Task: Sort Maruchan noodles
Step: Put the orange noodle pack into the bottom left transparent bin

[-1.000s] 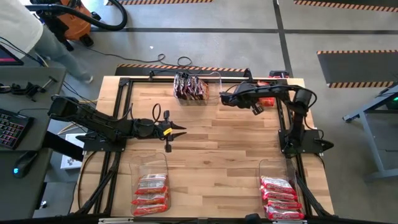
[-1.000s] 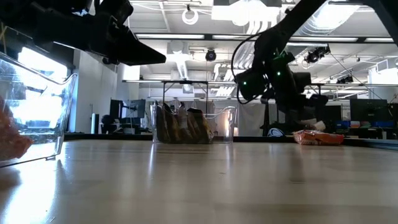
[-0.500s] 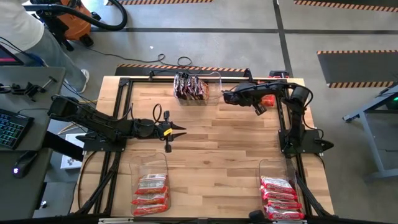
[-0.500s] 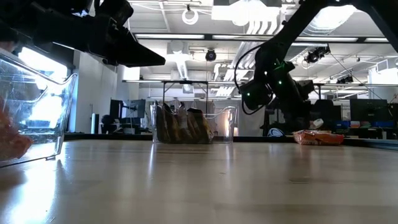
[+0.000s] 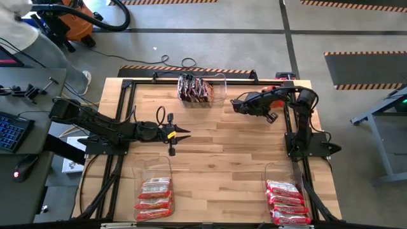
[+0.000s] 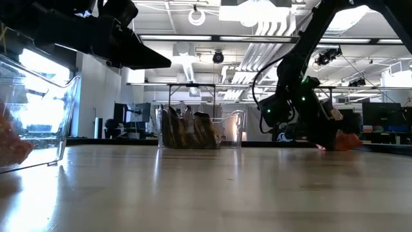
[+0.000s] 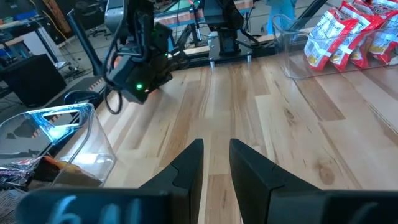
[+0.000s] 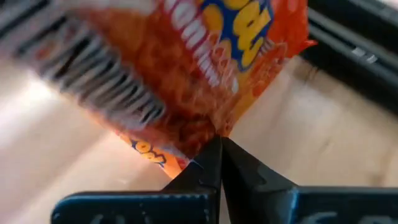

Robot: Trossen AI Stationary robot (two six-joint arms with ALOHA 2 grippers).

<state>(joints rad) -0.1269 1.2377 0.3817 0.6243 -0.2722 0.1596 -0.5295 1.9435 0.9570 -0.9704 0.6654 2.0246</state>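
Observation:
One orange Maruchan packet lies at the table's far right, by the right arm's base, and shows in the low view. My right gripper is shut on nothing and reaches down to it. My left gripper hovers over the table's middle left, slightly open, holding nothing. Dark packets stand in the far bin. Pinkish red-and-white packets lie in the near left bin, and red ones in the near right bin. My right gripper presses its two closed fingertips against the orange packet without holding it. The fingers slant down from above toward the table's right. The packet stands up beyond the fingertips, low over the wood; whether it is clear of the table I cannot tell.
The three clear bins stand at the far middle, near left and near right. Bare wood lies between them. A black frame borders the table. A person stands beyond the far left corner.
The right arm has drawn back toward the table's right edge, and its gripper has come down onto the orange packet. The packet, which lay flat, is now partly hidden behind the fingers and sits a little farther right. The left arm has kept still.

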